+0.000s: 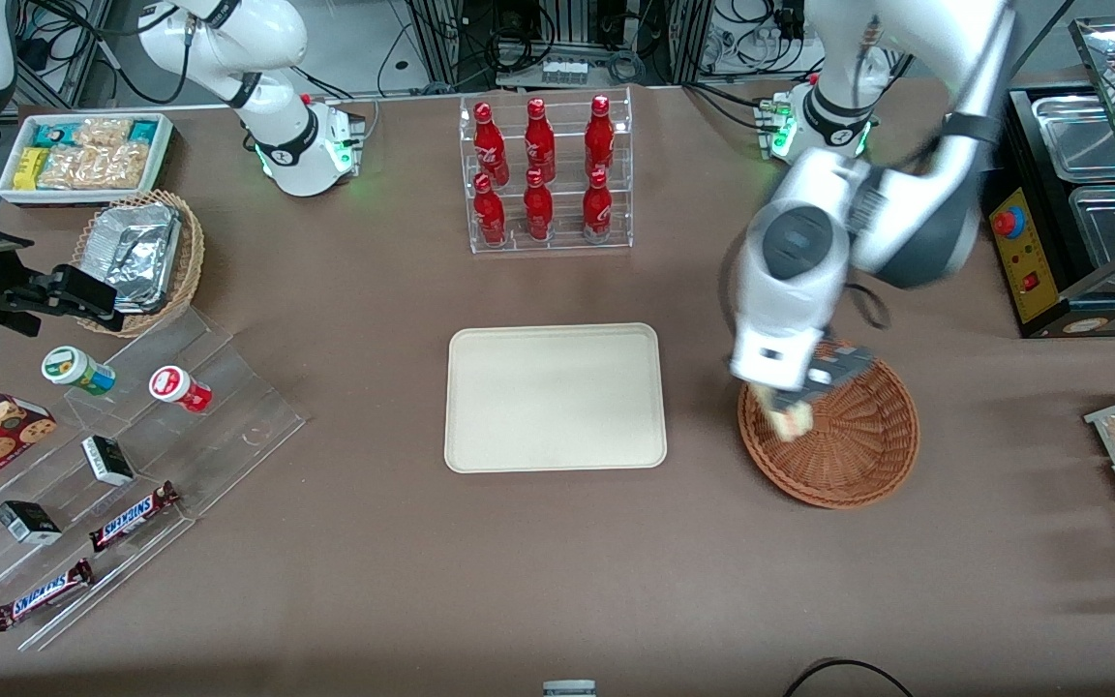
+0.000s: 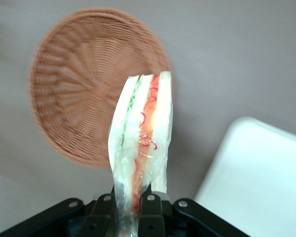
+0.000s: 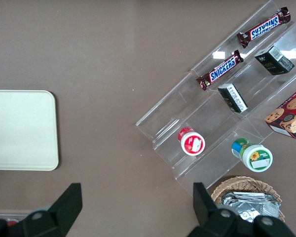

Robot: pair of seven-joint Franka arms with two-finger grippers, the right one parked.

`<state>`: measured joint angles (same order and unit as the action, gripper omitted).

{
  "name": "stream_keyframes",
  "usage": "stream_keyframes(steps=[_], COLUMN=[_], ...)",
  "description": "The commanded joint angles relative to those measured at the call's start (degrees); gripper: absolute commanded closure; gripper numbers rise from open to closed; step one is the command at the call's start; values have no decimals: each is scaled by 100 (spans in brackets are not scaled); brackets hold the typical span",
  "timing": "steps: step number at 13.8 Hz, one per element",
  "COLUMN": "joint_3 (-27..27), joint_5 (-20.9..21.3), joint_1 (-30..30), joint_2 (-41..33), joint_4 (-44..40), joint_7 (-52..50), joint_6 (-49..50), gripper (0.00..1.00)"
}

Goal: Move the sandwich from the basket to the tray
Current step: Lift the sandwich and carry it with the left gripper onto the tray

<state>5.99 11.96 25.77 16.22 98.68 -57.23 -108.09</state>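
My left gripper (image 1: 790, 411) is shut on the clear-wrapped sandwich (image 2: 140, 138), a pale wedge with red and green filling. It holds the sandwich (image 1: 792, 416) in the air above the rim of the round reddish-brown wicker basket (image 1: 848, 445), at the side toward the tray. In the left wrist view the basket (image 2: 84, 84) is empty and lies well below the sandwich. The cream-beige tray (image 1: 556, 397) lies flat and bare at the table's middle; a corner of the tray (image 2: 259, 173) shows in the left wrist view.
A clear rack of red bottles (image 1: 545, 174) stands farther from the front camera than the tray. A stepped acrylic shelf (image 1: 112, 474) with snacks, a foil-tray basket (image 1: 141, 257) and a white snack bin (image 1: 83, 155) lie toward the parked arm's end. A black warmer (image 1: 1080, 213) stands at the working arm's end.
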Motion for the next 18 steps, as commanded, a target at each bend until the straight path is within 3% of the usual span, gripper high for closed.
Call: stream_keyframes(steps=[1,4,8,16,17,18], joint_3=[-71,-45,-54,-54,-54,-62], joint_5=[60,34,-80,-45,-45,-54], joint_1=[786,1394,1781,1967,1958,1949], joint_2=[792,1671,2130,2860,2860,2843], joint_4=[-769,-1525,-1641,-1835,-1835,-1843], joint_7=[72,72,81,28,28,63], joint_6=[-9,-343,-1152,-1689,-1680,-1680], gripper=[100,100,100,100,74,21])
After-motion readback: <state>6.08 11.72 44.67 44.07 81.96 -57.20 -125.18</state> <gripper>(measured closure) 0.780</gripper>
